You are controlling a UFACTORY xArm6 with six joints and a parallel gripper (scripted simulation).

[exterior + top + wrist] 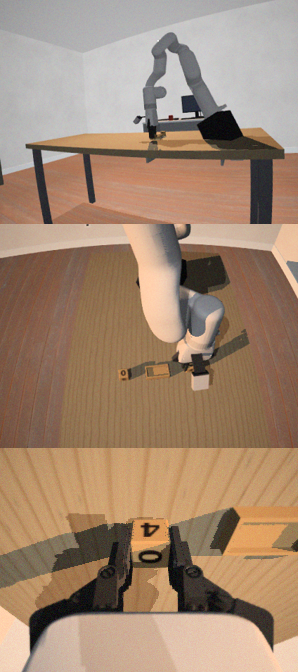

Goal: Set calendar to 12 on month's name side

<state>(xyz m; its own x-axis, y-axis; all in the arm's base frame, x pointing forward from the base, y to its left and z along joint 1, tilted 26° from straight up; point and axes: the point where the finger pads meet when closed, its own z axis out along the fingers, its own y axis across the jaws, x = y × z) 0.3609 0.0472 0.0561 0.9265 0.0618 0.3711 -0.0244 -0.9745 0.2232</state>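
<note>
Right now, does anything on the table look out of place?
Yes. Both cubes are outside the tray, which holds no cube. One cube sits apart on the tray's far side from the arm, showing 0 on top. The other cube is clamped between the fingers beside the tray, showing 4 and 0.

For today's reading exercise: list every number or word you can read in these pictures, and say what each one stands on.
"4": side face of the cube held in the claw, wrist view.
"0": the same cube's top face.
"0": top of the loose cube left of the tray.
No month name is readable on the tray.
</note>
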